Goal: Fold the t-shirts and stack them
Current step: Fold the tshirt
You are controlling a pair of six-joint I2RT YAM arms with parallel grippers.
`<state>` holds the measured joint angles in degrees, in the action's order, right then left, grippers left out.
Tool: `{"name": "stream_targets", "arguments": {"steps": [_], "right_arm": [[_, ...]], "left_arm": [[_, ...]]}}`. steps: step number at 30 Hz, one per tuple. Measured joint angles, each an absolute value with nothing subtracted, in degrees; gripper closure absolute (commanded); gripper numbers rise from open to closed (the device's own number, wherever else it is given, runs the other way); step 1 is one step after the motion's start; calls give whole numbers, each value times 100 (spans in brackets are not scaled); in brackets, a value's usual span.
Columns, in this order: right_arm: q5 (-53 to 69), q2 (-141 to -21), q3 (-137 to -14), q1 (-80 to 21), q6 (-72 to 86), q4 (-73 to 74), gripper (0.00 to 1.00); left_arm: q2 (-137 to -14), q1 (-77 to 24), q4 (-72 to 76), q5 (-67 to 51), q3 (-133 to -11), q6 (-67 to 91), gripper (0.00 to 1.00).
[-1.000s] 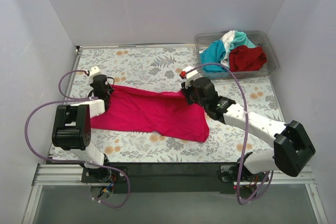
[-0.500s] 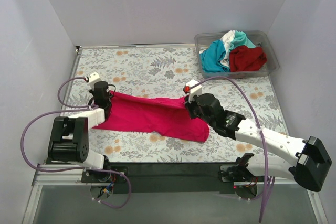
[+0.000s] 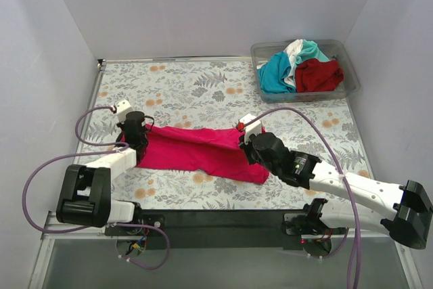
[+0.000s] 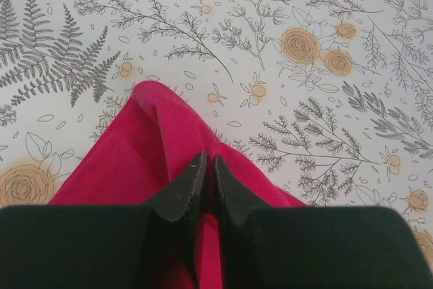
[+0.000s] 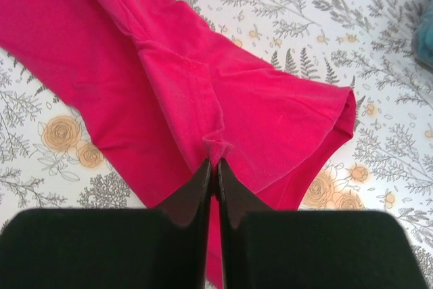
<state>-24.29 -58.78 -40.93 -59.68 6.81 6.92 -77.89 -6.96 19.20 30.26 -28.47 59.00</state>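
Top view: over the last second both arms drew back from the clear bin (image 3: 306,96), folding the magenta-pink t-shirt (image 3: 196,152) into a narrower band on the tabletop (image 3: 203,86), well apart from the bin. Left wrist view: left jaws nearly closed, pinching the shirt's edge. Right wrist view: right jaws fully closed on a pucker of it; fold under way, cloth not yet released.

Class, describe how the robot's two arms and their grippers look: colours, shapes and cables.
The left arm and right arm share one build: white rounded link shells between boxy black joint housings. A thin lilac cable loops loosely beside each. The left gripper and right gripper each end in two matte black fingers tapering to blunt points.
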Motion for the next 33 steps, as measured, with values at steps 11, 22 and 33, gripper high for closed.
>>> {"name": "stream_targets", "arguments": {"steps": [11, 22, 33], "right_arm": [[-2552, -6101, -3758, -6254, 1081, 1190, 73], [-2738, -6204, -3785, -6263, 1382, 1667, 34], [-2471, -7199, -4117, -4510, 1441, 672, 42]], "left_arm": [[-6965, -784, 867, 3227, -2611, 6836, 30], [-6108, -1756, 967, 2906, -2650, 6694, 30], [-7944, -2759, 1590, 1918, -2995, 6523, 30]]}}
